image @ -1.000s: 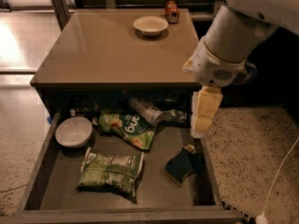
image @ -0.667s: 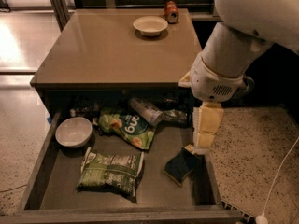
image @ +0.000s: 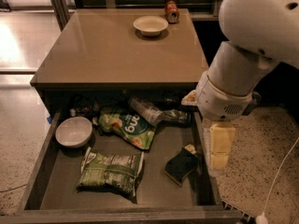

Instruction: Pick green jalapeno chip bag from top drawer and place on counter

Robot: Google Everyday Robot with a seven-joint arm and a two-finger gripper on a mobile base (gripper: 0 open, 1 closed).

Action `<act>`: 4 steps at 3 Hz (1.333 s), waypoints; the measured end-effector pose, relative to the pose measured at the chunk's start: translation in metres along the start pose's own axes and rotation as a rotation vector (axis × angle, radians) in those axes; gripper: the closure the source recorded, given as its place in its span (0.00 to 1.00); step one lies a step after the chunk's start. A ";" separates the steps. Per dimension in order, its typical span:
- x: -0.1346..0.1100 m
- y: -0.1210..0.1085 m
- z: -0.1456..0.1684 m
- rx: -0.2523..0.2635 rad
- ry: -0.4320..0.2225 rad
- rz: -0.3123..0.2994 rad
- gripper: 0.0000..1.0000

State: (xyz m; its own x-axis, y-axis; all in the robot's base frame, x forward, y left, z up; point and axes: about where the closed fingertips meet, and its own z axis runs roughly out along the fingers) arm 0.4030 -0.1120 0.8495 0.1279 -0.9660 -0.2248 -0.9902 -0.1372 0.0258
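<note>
From the camera view, my gripper (image: 219, 150) hangs over the right wall of the top drawer (image: 154, 196), low, near that wall's middle. Whether it is released or clenched I cannot tell, but nothing shows in its hold.

The green jalapeno chip bag (image: 111, 172) lies flat on the drawer's floor, in the front-left part, its long side roughly along the drawer's front. It is well apart from my gripper and touches nothing else that I can see. The brighter green bag (image: 127, 127) sits toward the drawer's back, the white bowl (image: 73, 132) by the drawer's left wall, and the dark sponge (image: 181, 164) near the drawer's right wall. The counter (image: 117, 55) is directly above the drawer's back.

I judge the bag to be light, soft and puffed with air, its film slick and crinkly, its chips easy to crush. I would pinch it across the narrow width near the middle, or at a crimped end seam, closing gently. Lying flat, it may slide along the drawer's floor before I catch it.
</note>
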 end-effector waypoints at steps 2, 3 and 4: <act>-0.021 -0.081 0.038 0.064 -0.080 -0.024 0.00; -0.021 -0.081 0.038 0.064 -0.080 -0.024 0.00; -0.022 -0.082 0.045 0.098 -0.082 -0.022 0.00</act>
State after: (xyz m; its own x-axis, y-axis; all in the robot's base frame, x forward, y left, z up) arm 0.4789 -0.0696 0.8081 0.1483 -0.9411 -0.3037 -0.9885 -0.1316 -0.0747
